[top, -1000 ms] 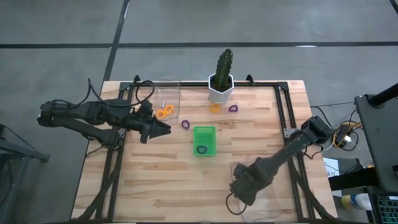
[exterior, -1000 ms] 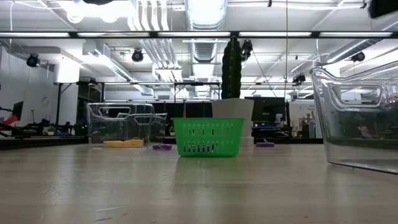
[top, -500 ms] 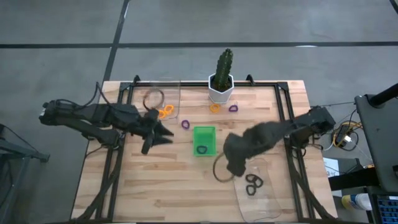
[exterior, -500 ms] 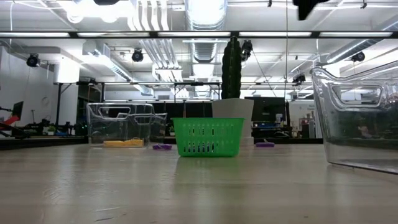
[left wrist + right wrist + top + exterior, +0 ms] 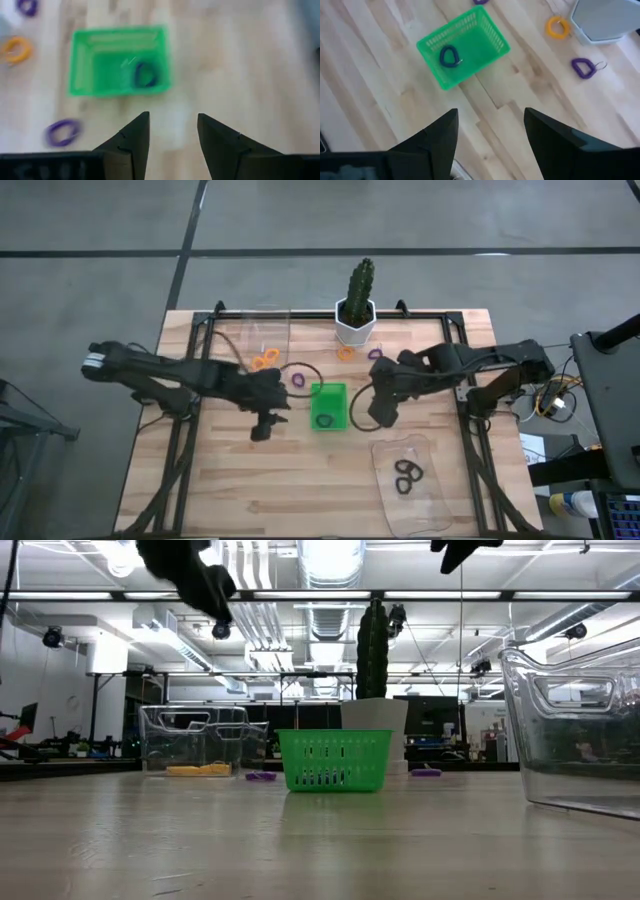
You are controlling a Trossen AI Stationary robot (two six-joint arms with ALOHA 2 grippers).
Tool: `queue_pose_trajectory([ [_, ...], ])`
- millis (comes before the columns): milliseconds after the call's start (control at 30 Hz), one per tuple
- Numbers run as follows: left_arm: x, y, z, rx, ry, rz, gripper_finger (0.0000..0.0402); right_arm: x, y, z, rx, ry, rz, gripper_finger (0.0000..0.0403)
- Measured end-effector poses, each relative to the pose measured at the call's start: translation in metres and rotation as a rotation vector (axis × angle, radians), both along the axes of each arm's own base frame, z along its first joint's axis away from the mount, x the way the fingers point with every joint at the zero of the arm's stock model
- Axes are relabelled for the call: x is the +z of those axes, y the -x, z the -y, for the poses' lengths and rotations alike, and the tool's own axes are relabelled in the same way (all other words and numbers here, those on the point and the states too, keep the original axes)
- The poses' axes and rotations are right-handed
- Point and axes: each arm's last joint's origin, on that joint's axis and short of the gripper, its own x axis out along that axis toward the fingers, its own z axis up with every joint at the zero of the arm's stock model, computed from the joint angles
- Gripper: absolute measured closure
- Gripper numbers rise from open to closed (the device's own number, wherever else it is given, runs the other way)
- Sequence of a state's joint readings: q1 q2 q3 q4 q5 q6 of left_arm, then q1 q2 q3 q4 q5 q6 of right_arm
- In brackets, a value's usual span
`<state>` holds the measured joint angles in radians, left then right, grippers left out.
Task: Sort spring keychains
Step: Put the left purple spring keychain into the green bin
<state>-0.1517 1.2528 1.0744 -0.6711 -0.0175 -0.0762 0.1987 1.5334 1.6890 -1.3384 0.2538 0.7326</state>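
Left gripper (image 5: 262, 423): it hangs above the table just left of the green tray (image 5: 327, 406), fingers spread apart with nothing between them (the left wrist view shows bare wood in the gap)
Right gripper (image 5: 381, 412): it hangs above the table just right of the green tray, fingers also spread and holding nothing
Green tray: near the middle of the table (image 5: 250, 480), with one dark keychain in the tray (image 5: 324, 421) lying in its near part
Orange keychains in the far-left tray (image 5: 264, 360): they lie together inside the clear tray at the far left (image 5: 262, 340)
Purple keychain left of the green tray (image 5: 299, 380): on the wood, just beyond the tray's far-left corner
Orange keychain by the pot (image 5: 345, 353): on the wood, just in front of the white pot (image 5: 355, 322) with the cactus (image 5: 360, 283)
Purple keychain by the pot (image 5: 376, 354): on the wood, beside the orange one, to its right
Black keychains in the near-right tray (image 5: 405, 475): a small group inside the clear tray at the near right (image 5: 410, 480)
Low view: the green tray stands in the middle, a clear tray on each side
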Motion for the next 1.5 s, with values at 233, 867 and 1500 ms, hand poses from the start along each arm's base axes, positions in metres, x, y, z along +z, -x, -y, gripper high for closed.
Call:
queue_pose_trajectory([
  [233,-0.038,-0.026,-0.014,-0.069,-0.326,-0.165,0.0244,0.0,0.001,-0.011,0.064,0.011,0.015,0.0184],
  [867,-0.104,-0.057,-0.068,-0.204,-0.455,-0.432,0.0244,0.002,-0.003,-0.025,0.111,0.004,0.086,0.0184],
  [1500,-0.116,-0.075,-0.104,-0.277,-0.508,-0.434,0.0244,0.002,-0.008,-0.027,0.059,-0.033,0.132,0.0184],
])
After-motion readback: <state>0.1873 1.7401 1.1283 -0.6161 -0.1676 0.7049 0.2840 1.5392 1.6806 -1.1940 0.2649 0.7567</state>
